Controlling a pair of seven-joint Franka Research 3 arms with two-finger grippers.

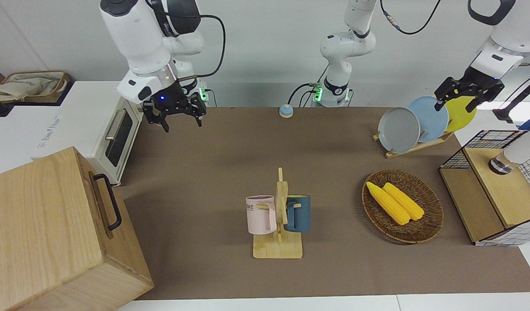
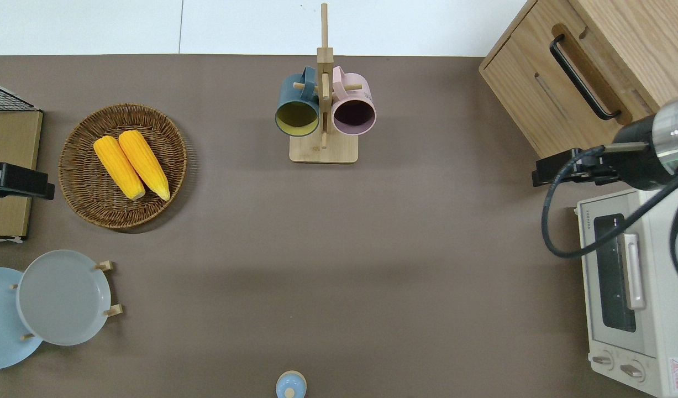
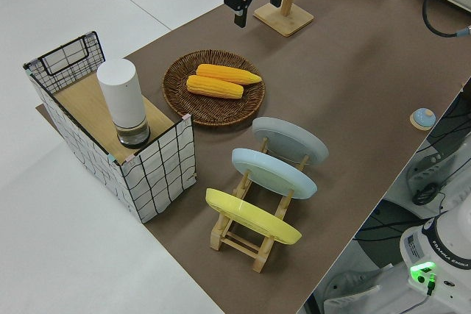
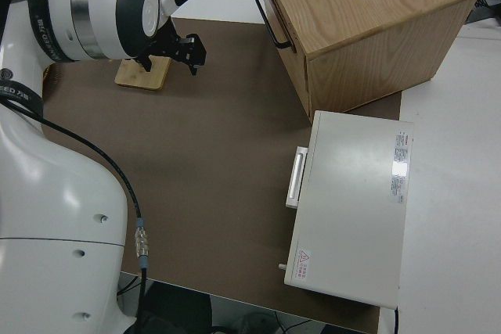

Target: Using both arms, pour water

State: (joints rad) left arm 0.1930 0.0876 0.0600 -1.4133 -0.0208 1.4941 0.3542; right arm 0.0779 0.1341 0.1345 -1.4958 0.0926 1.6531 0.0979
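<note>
Hanging open and empty, the right gripper and left gripper hold nothing; pouring is not begun; the mugs wait on their rack at 12 o'clock in the overhead view.

Both arms hang raised; the right gripper and left gripper point down, fingers spread, holding nothing.

White jointed arms, black bands, cables, pincers.
</note>
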